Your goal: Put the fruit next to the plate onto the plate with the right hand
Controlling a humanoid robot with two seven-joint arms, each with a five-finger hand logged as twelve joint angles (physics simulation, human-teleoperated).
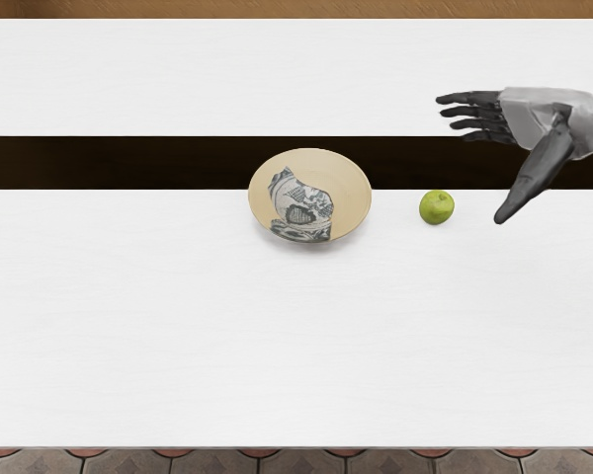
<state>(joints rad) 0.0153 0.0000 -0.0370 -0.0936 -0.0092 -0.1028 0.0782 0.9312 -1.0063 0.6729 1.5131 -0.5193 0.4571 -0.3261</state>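
The four dark fingers (471,111) are stretched out straight and slightly apart, pointing left, while the thumb (527,184) hangs down toward the near side. Nothing lies between them. The right hand (534,123) is therefore wide open and empty, held at the far right of the scene with its arm coming in from the right edge. How high it hangs above the surface cannot be told. The left arm does not show.

The fruit (436,207), small, round and green (an apple or a lime by the look), sits on the white table (296,336) just left of the thumb tip, near it but apart. It lies to the right of the plate (351,197), with a strip of bare table between them. The plate, tan with a dark pattern, holds nothing.

The likeliest trouble is the roundness of the fruit. If the thumb or a fingertip brushes it before the hand has closed round it, it may roll, perhaps toward the dark band (128,163) just beyond it. A grasp taken too far to one side could squeeze it out. The plate looks shallow, so a careless release might let the fruit roll off again.
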